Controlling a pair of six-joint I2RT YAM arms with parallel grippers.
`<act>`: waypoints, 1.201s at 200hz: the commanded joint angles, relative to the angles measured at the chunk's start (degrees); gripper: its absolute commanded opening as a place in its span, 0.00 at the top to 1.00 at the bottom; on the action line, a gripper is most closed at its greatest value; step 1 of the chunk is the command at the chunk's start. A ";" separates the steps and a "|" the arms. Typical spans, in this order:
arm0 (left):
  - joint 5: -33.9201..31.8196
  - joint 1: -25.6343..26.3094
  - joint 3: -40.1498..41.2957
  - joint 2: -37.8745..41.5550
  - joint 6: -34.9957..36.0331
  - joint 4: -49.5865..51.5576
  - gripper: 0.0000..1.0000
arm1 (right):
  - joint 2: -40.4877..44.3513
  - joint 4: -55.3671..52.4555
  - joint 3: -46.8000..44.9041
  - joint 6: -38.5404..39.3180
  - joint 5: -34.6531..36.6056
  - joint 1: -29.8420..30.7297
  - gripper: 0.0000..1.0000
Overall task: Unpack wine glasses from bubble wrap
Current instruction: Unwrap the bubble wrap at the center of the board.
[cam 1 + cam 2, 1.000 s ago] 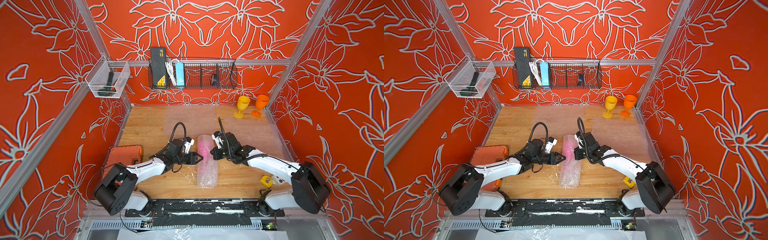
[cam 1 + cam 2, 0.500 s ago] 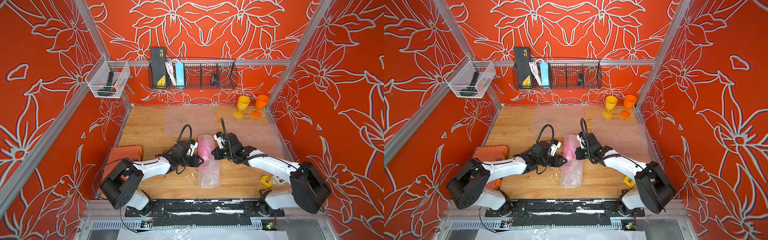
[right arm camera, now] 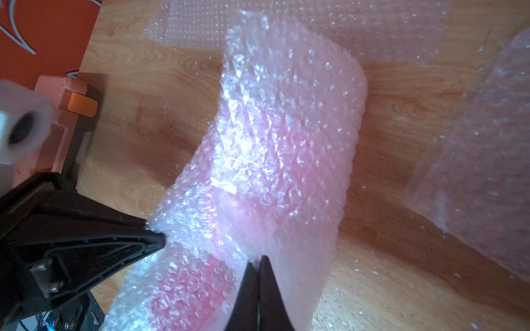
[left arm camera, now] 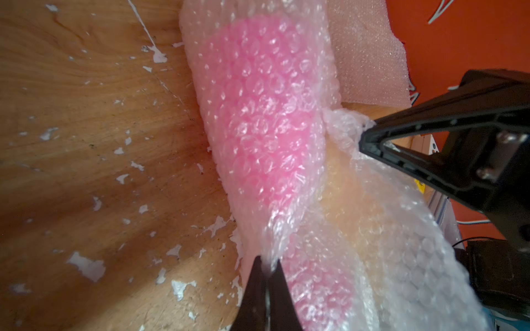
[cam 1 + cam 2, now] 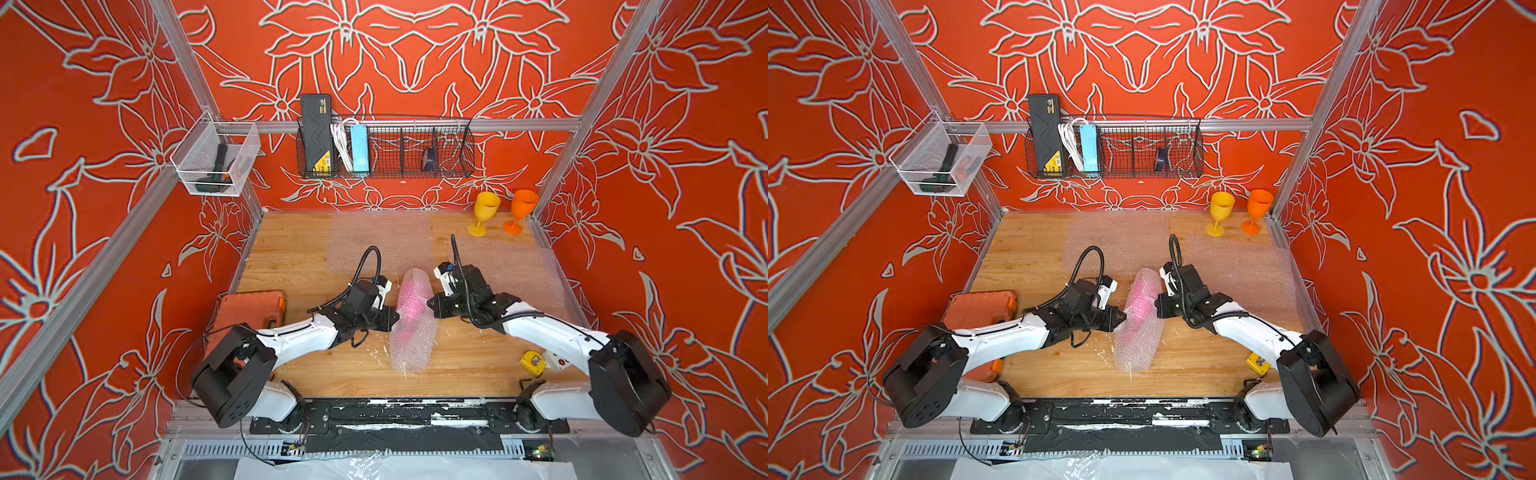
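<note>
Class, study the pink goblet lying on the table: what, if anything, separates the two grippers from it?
The bubble wrap does: it is rolled around the pink goblet. The left gripper and right gripper each pinch only wrap, on opposite sides of the roll.

Nothing here can be read from where I stand. The black case (image 5: 316,133) in the wire basket (image 5: 449,160) has a yellow label (image 5: 324,160), its print too small to read.
</note>
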State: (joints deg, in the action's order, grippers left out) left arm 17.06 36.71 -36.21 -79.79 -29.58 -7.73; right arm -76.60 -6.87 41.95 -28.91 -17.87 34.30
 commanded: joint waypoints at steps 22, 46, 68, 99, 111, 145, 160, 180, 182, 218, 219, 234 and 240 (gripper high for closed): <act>-2.81 -2.59 1.40 4.68 0.78 2.97 1.00 | 3.11 -0.69 -2.30 -0.27 -0.92 -2.23 1.00; -2.95 -4.74 3.18 7.03 0.71 3.56 1.00 | 3.56 -0.51 -2.91 -0.40 -1.68 -3.08 1.00; -2.99 -6.69 4.90 9.10 0.80 4.20 1.00 | 3.56 0.04 -3.28 -0.78 -2.11 -3.63 1.00; -3.45 -8.78 7.08 12.06 1.04 5.33 1.00 | 3.01 1.16 -3.52 -1.37 -2.96 -4.24 1.00; -3.61 -9.37 7.83 13.21 0.94 5.53 1.00 | 2.45 1.32 -3.33 -1.39 -3.55 -4.29 1.00; -4.43 -9.64 8.89 15.57 0.62 6.19 0.91 | 0.89 2.10 -3.32 -1.59 -4.59 -4.34 1.00; -4.96 -9.81 8.45 16.27 0.98 7.42 0.85 | 0.53 2.39 -3.32 -1.68 -5.18 -4.34 1.00; -5.44 -9.99 7.54 17.83 1.29 8.60 0.75 | -0.12 2.39 -3.08 -1.50 -6.18 -4.33 1.00; -5.48 -9.99 7.48 17.98 1.33 8.67 0.74 | -0.13 2.39 -3.10 -1.50 -6.21 -4.40 1.00; -4.80 -10.08 4.28 20.08 1.30 10.49 0.64 | -0.24 2.65 -3.08 -1.67 -6.09 -4.34 1.00; -4.69 -10.12 4.20 20.10 1.29 10.43 0.64 | -0.27 2.70 -3.10 -1.67 -6.11 -4.34 1.00; -2.80 -10.12 3.69 20.33 1.24 9.14 0.62 | -0.39 2.82 -3.00 -1.77 -6.30 -4.33 1.00; -2.08 -10.10 3.51 20.14 1.21 8.57 0.61 | -0.41 2.83 -2.94 -1.84 -6.31 -4.38 1.00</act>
State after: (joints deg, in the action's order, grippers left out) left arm 12.64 26.94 -31.07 -60.38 -28.49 1.56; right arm -76.44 -5.34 38.94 -29.63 -23.24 30.13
